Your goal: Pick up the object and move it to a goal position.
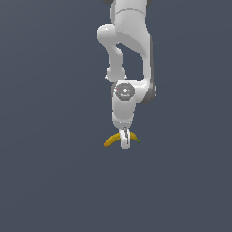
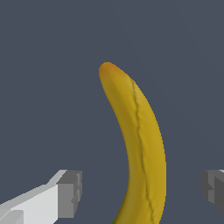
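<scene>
Both gripper (image 2: 141,190) pads straddle banana (image 2: 142,148), untouching.

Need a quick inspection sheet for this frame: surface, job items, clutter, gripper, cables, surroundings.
Surface: plain dark grey-blue floor, no markings.
Job's things: banana, yellow-orange, curved, lying between the jaws; green tip shows in the exterior view.
Clutter: nothing seen.
Grippers: gripper lowered over the banana, jaws open, a gap on each side, no contact seen.
Cables: nothing seen.
Surroundings: white arm only; no goal marker seen.
</scene>
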`<state>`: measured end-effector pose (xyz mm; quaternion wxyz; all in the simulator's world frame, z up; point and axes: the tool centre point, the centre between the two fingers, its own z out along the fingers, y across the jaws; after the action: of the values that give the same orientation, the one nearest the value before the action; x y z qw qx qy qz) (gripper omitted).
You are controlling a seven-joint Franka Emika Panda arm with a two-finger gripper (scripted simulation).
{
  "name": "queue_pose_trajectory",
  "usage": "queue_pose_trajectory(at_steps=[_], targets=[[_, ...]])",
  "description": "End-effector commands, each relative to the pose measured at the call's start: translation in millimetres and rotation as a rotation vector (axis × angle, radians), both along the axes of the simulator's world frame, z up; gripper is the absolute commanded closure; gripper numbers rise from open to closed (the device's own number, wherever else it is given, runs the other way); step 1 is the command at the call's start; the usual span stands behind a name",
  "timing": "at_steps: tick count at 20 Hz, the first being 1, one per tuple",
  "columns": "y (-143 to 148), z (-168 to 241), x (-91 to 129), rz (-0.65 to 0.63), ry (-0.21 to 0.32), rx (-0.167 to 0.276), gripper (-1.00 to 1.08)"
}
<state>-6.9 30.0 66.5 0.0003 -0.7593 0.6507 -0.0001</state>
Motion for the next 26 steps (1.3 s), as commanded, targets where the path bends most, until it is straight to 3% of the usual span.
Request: queue_pose_trajectory(at_steps=[1, 14, 15, 26], targets=[[0, -6, 0, -0.001, 0.001, 0.000, -0.92], [0, -48, 0, -0.005, 0.001, 0.000, -0.92], [0, -48, 0, -0.005, 0.001, 0.000, 1.08], [0, -47, -1, -0.005, 0.002, 0.000, 1.08]])
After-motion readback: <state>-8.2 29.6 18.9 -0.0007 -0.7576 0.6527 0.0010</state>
